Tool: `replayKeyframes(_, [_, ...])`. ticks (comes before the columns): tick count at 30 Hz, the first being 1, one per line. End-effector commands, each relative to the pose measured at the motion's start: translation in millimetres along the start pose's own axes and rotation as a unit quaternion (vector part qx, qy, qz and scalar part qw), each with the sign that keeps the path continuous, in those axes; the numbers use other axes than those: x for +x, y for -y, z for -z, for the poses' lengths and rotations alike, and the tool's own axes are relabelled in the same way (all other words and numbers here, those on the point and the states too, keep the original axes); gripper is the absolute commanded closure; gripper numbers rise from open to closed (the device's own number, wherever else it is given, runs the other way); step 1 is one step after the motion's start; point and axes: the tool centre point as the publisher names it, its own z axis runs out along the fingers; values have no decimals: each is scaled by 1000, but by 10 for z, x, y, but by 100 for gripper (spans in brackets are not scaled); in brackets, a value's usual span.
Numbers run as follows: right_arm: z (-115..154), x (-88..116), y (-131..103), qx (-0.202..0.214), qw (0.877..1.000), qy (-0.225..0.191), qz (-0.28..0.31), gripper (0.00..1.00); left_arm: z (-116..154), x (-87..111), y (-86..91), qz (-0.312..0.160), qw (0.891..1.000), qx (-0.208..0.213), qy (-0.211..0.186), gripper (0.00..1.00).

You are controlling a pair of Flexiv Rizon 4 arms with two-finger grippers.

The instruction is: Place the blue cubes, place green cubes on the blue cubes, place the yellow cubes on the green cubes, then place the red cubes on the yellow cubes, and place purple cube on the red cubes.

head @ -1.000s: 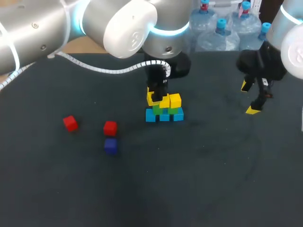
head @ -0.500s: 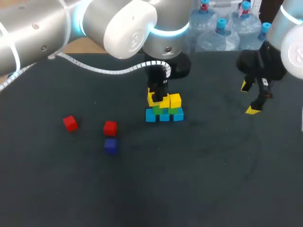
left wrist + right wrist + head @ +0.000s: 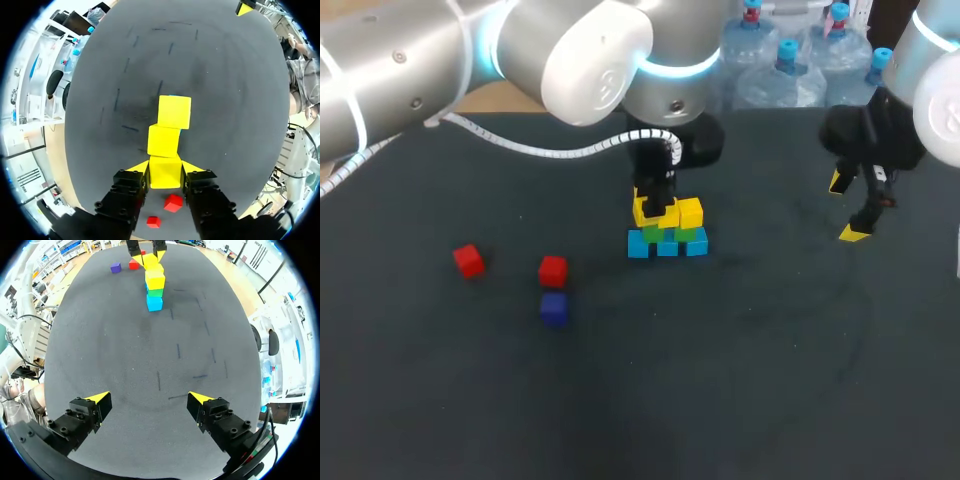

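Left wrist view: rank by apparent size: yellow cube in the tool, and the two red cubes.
1. yellow cube in the left tool: largest, but also closest to the camera.
2. red cube nearest the yellow cube.
3. other red cube: smallest-looking, though likely just farther away; true sizes can't be compared.
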Motion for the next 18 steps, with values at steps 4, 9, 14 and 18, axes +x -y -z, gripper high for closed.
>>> replayKeyframes(4, [-6, 2, 9, -1, 1000, 1, 0, 0, -5, -21, -33, -2, 1000, 4, -3, 100])
replayKeyframes(9, [-6, 2, 9, -1, 1000, 1, 0, 0, -19, -23, -33, -3, 1000, 5, -3, 100])
replayKeyframes(14, [-6, 2, 9, -1, 1000, 1, 0, 0, -34, -17, -32, -3, 1000, 7, -3, 100])
replayKeyframes(18, [-6, 2, 9, -1, 1000, 1, 0, 0, -50, -13, -28, -3, 1000, 8, -2, 100])
